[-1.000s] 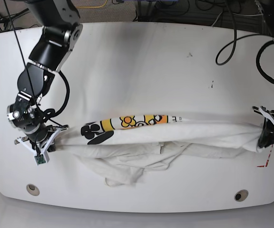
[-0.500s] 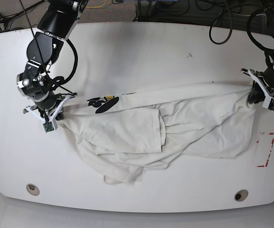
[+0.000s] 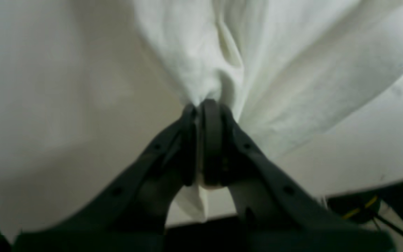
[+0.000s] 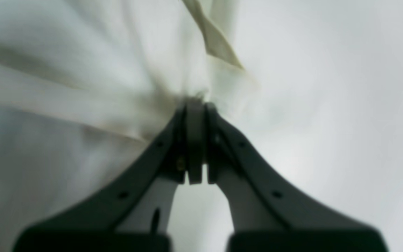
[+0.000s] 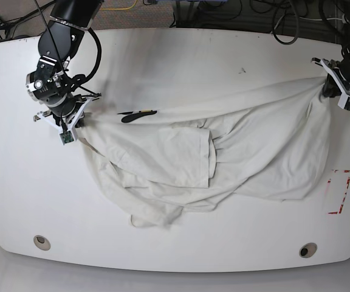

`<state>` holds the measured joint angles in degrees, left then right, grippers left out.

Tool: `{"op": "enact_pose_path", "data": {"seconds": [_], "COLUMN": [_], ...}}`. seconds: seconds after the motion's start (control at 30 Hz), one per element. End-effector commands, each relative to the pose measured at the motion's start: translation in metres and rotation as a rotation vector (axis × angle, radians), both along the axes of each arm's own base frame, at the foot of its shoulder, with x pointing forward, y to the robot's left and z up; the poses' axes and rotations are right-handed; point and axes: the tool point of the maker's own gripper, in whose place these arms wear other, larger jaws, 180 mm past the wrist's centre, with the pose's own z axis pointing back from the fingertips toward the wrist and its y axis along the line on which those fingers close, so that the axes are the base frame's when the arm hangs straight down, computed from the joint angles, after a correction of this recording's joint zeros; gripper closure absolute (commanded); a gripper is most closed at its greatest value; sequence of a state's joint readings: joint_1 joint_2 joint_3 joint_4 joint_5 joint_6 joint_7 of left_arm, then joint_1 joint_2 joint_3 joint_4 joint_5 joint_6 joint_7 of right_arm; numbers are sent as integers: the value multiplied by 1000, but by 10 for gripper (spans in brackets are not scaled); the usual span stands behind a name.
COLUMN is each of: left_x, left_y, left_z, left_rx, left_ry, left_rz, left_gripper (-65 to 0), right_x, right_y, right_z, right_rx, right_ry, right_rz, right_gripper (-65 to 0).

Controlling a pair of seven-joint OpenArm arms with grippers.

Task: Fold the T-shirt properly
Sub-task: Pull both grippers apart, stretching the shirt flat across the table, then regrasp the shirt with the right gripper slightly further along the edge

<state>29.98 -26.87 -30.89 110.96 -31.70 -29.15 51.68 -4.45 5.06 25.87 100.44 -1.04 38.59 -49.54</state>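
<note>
The T-shirt (image 5: 223, 152) is an off-white, wrinkled cloth stretched across the table between both arms, with loose folds hanging toward the front edge. A thin dark printed strip (image 5: 137, 114) shows near its upper left edge. My left gripper (image 5: 333, 91), at the base view's right, is shut on one bunched corner of the T-shirt (image 3: 222, 63); the left gripper (image 3: 203, 105) pinches fabric between its pads. My right gripper (image 5: 72, 125), at the base view's left, is shut on the opposite corner. In the right wrist view the right gripper (image 4: 196, 103) clamps gathered T-shirt cloth (image 4: 117, 87).
The white table (image 5: 181, 61) has two round holes near its front edge (image 5: 41, 241) (image 5: 308, 250). A red dashed marking (image 5: 339, 191) lies at the right. Cables (image 5: 284, 24) run behind the table's far edge.
Both grippers have carried their corners away from the front edge toward the back of the table. The shirt has spread open wider, and the yellow-orange print has rolled almost out of sight.
</note>
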Motion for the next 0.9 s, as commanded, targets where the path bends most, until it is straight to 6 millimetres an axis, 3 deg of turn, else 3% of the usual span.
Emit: {"op": "enact_pose_path", "data": {"seconds": [0.0,0.33,0.67,0.8,0.87], "left_x": [0,-34,-40,-41,-41], "left_y": [5,21,27,28,27], "left_z": [9,-1,-1,-1,-2], "left_rx": [16,42,53,54,52], "left_ry": [-19,62,71,74,77], "left_rz": [-2,39,54,56,53], "left_gripper": [0,0,0,0,0], "right_x": [1,-25,-35,-34,-33], "right_y": [-3,0,3,9,9], "right_z": [6,-12,-19,-20,-16], "right_rx": [-3,4,8,23,19], "right_ry": [-26,37,63,60,48], "right_rz": [2,5,10,8,9], "right_gripper": [-14,-17,-30,-136,-231]}}
